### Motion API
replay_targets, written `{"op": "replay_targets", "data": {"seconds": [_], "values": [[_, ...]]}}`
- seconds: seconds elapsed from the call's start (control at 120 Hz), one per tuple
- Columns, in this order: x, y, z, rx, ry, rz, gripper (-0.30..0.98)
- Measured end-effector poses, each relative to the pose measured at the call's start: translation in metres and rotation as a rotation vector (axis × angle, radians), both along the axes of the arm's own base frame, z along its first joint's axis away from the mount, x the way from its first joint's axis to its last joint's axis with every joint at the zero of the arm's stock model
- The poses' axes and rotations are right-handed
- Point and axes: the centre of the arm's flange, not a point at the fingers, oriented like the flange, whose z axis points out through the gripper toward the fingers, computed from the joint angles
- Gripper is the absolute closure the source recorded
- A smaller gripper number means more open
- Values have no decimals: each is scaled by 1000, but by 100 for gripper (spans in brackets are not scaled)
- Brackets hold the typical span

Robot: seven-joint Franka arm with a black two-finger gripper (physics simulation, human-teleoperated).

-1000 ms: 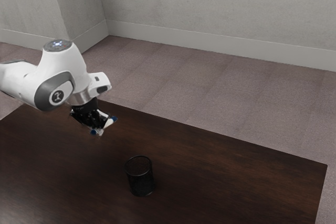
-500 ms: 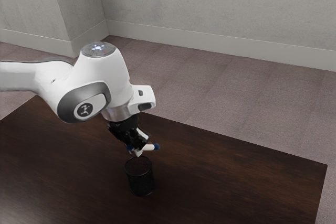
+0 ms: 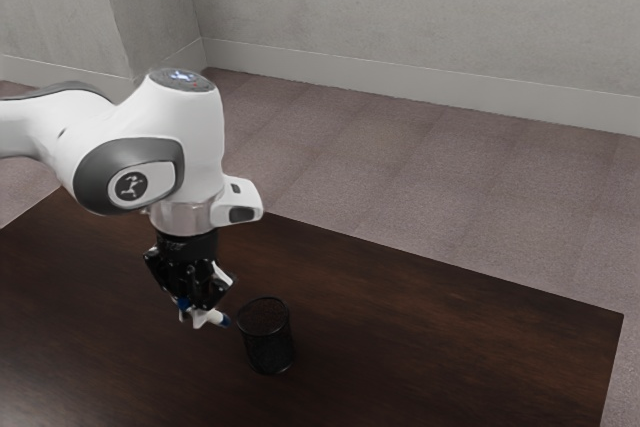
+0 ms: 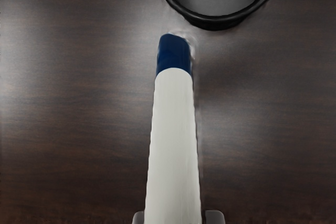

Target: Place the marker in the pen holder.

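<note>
My gripper (image 3: 198, 309) is shut on the white marker (image 3: 206, 317), which has blue ends, and holds it over the table on the exterior view's left of the pen holder (image 3: 268, 339). The black mesh pen holder stands upright with its opening facing up. From the wrist view, the marker (image 4: 173, 145) extends out from between the grey fingertips at my gripper (image 4: 175, 217), its blue end pointing toward the pen holder (image 4: 220, 22) but outside its rim.
The dark wooden table (image 3: 450, 337) extends around the pen holder, with its far edge toward the carpeted floor (image 3: 400, 167). A grey wall (image 3: 420, 17) rises behind the floor.
Over the last second my hand moved with the marker toward the pen holder and came above its rim area, then shifted back toward the exterior view's left and lower. The pen holder has stayed put.
</note>
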Motion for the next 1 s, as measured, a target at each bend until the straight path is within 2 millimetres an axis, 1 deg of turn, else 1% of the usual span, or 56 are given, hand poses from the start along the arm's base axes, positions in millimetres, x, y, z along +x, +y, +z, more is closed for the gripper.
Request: {"op": "replay_targets", "data": {"seconds": [0.1,0.233,0.333,0.383,0.533,0.633,0.767,0.9,1.0], "values": [[-3,-1,-2,11,32,6,73],[-2,-8,-5,12,35,-3,72],[5,-13,5,1,7,-5,72],[9,-15,6,-1,3,-7,72],[21,-19,-9,1,21,-6,71],[27,-21,-11,-3,15,-5,71],[42,-26,-11,-2,5,-11,71],[49,-24,-19,1,12,-6,71],[53,-23,-30,4,29,-1,71]]}}
